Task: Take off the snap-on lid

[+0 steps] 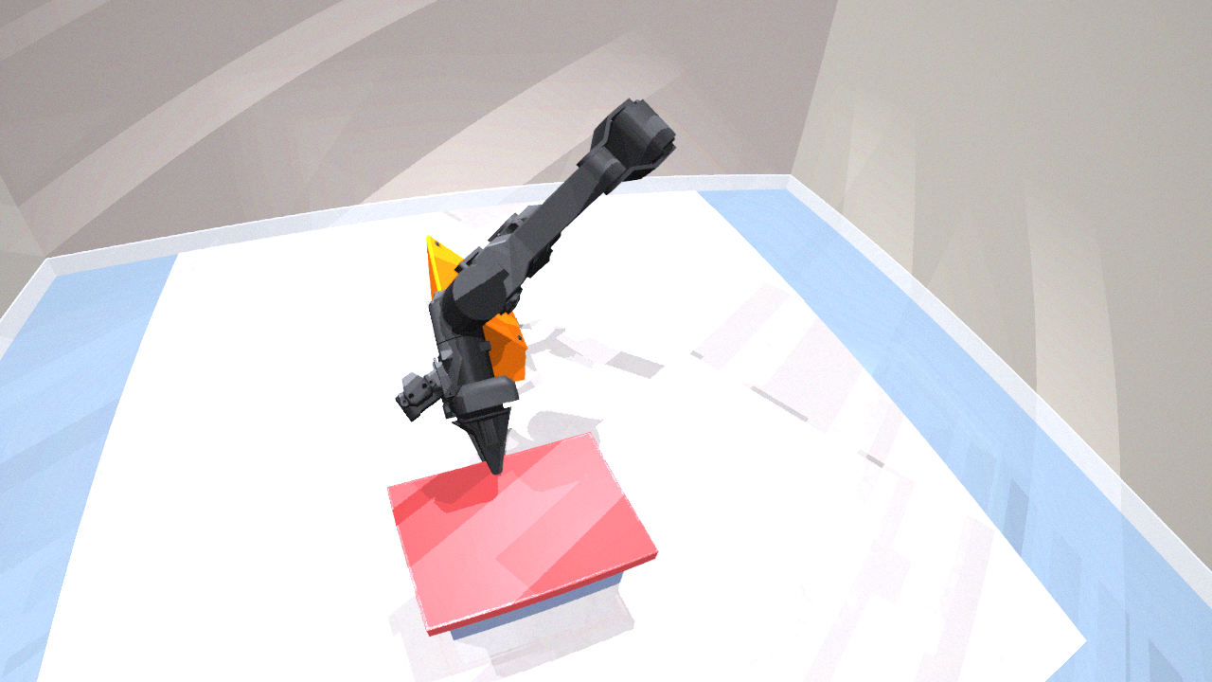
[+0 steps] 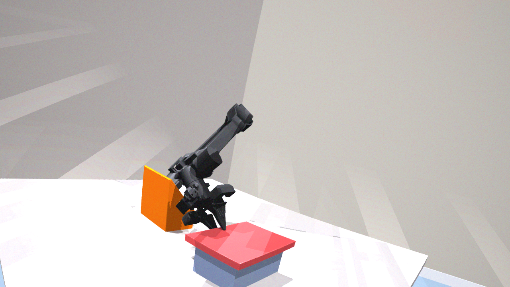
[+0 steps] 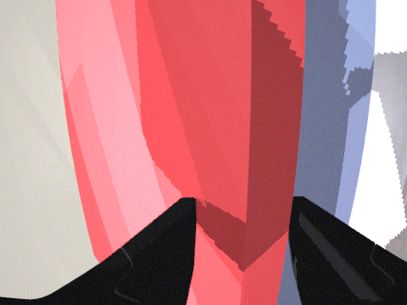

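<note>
The red snap-on lid is on the blue-grey storage box, right side up, its rim overhanging the walls. In the top view, lid and box are roughly midway between the left and right edges of the white counter, well apart from the far edge and toward the near side, whose right corner shows at lower right. The gripper is pinching the lid's rim along the side facing the arm: one finger lies against the top face, the other reaches under the overhang, beside the box wall. The black arm angles upward, then bends down to the lid. Behind the box, between it and the counter's far edge in the top view, stands an upright orange bracket, partly hidden by the arm and apart from the box.
</note>
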Motion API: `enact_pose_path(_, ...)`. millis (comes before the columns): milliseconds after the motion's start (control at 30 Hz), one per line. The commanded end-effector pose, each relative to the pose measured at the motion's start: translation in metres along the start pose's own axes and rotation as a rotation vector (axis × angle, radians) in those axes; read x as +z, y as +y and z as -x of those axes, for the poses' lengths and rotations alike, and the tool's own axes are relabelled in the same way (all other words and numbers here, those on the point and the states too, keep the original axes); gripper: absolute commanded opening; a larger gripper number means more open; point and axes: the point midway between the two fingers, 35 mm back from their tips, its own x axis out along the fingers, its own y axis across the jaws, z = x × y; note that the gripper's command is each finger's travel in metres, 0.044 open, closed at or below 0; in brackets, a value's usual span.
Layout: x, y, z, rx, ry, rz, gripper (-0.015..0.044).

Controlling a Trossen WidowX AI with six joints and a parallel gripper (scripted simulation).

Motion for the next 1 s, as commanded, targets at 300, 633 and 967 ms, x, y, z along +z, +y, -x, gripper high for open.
enact_pose_path(300,0.0003,0.0029,0.0029,0.003,0.003,0.003,0.0)
enact_pose_path(633,0.0002,0.0043,0.0044,0.003,0.003,0.003,0.0)
enact_pose_path(967,0.0003,0.0057,0.0058,0.003,0.002,0.003,0.0)
